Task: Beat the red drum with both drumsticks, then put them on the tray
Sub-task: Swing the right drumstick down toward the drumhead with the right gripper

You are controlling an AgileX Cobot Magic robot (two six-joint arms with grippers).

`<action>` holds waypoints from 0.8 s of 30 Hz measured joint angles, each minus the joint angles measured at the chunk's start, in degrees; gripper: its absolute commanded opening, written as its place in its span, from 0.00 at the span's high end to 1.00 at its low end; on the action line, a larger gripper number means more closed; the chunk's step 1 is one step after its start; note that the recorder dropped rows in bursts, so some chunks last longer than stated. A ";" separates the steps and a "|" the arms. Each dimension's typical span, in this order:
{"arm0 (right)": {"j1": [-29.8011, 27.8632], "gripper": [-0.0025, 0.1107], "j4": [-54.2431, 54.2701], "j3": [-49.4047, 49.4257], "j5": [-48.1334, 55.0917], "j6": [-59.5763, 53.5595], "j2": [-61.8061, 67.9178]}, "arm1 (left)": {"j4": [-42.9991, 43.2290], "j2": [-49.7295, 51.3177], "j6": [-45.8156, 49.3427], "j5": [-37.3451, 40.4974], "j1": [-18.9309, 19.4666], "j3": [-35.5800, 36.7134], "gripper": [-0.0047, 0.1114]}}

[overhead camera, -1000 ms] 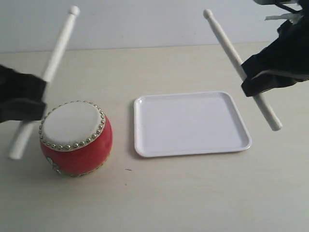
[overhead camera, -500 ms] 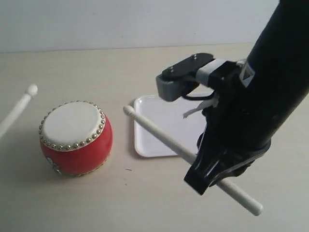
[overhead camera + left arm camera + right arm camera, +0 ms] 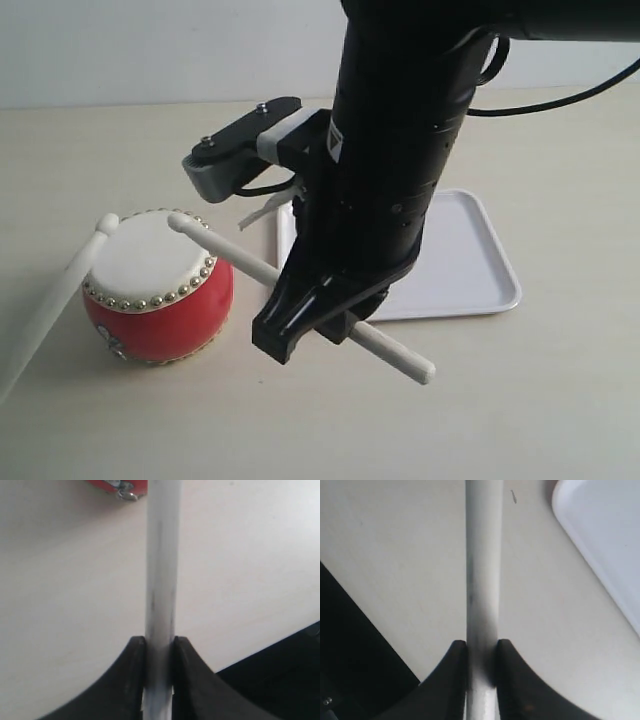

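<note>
The red drum (image 3: pixel 155 290) stands at the left of the table, and a sliver of its red body (image 3: pixel 112 483) shows in the left wrist view. My left gripper (image 3: pixel 160 647) is shut on one drumstick (image 3: pixel 161 565). In the exterior view that gripper is out of frame, and its stick (image 3: pixel 60 295) slants up to the drum's left rim. My right gripper (image 3: pixel 322 318) reaches across the white tray (image 3: pixel 480 262), shut on the other drumstick (image 3: pixel 235 255). That stick's tip lies over the cream skin. The right wrist view shows this gripper (image 3: pixel 481 652) clamping its stick (image 3: pixel 482 555).
The right arm (image 3: pixel 390 170) and its grey wrist camera (image 3: pixel 235 160) cover the tray's left half. The tray's corner (image 3: pixel 605 535) lies beside the right stick. Bare pale tabletop (image 3: pixel 520 400) surrounds everything.
The right arm has swung down and left across the tray, bringing its stick's tip onto the drum. The left stick has dropped from upright to the drum's left rim.
</note>
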 measured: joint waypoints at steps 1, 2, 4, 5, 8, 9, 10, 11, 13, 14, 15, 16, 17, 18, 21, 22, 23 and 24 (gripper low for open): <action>0.00 0.98 0.00 -0.27 0.00 0.00 0.44 | -0.26 0.00 -1.06 -0.98 0.26 0.08 0.96; 0.00 0.98 0.00 -0.47 0.00 0.00 0.75 | -0.37 0.00 -1.90 -1.76 0.41 0.12 0.96; 0.00 0.98 -0.09 -0.62 0.00 0.00 1.08 | -0.37 -0.14 -2.72 -2.43 0.91 0.12 0.96; 0.00 0.98 -0.09 -0.62 0.00 -0.17 1.08 | -0.37 -0.23 -2.96 -2.44 1.02 0.12 0.96; 0.00 0.98 -0.22 -0.62 0.23 -0.38 1.57 | -0.94 -0.84 -3.19 -2.02 1.29 -0.95 0.96; 0.00 0.98 -0.34 -0.62 0.23 -0.38 1.89 | -1.20 -1.29 -3.19 -2.02 1.29 -1.50 0.96; 0.00 0.98 -0.45 -0.62 0.23 -0.38 2.32 | -1.44 -1.68 -3.19 -2.02 1.29 -2.28 0.96; 0.00 0.98 -0.44 -0.62 0.23 -0.38 2.83 | -1.57 -2.12 -3.32 -2.02 1.29 -3.03 0.96; 0.00 0.98 -0.57 -0.87 0.36 -0.63 3.82 | -1.41 -2.58 -3.32 -2.02 1.29 -3.99 0.96; 0.00 0.98 -0.57 -1.34 0.36 -0.63 4.26 | -1.12 -2.68 -3.32 -1.79 1.29 -4.25 0.96; 0.00 0.98 -0.57 -1.75 0.36 -0.77 4.51 | -0.57 -2.80 -3.32 -1.45 1.29 -4.26 0.96; 0.00 0.98 -0.57 -2.45 0.46 -0.77 4.62 | -0.10 -2.80 -3.41 -0.80 1.29 -4.26 0.96; 0.00 0.98 -0.57 -3.44 0.46 -0.86 4.62 | 0.25 -2.80 -3.59 -0.15 1.29 -4.26 0.96; 0.00 0.98 -0.68 -4.43 0.46 -0.86 4.65 | 0.35 -2.80 -3.58 0.23 1.29 -4.26 0.96; 0.00 0.98 -0.80 -8.07 0.46 -0.86 4.65 | 0.57 -2.80 -3.70 0.57 1.38 -4.26 0.96; 0.00 0.98 -0.80 -9.04 0.46 -0.86 4.93 | 0.57 -2.80 -3.70 0.57 1.38 -4.26 0.96; 0.00 0.98 -0.80 -9.61 0.35 -0.86 5.27 | 0.68 -2.80 -3.81 0.57 1.38 -4.26 0.96; 0.00 0.98 -0.80 -9.88 0.35 -0.86 5.99 | 0.81 -2.80 -3.81 0.57 1.38 -4.26 0.96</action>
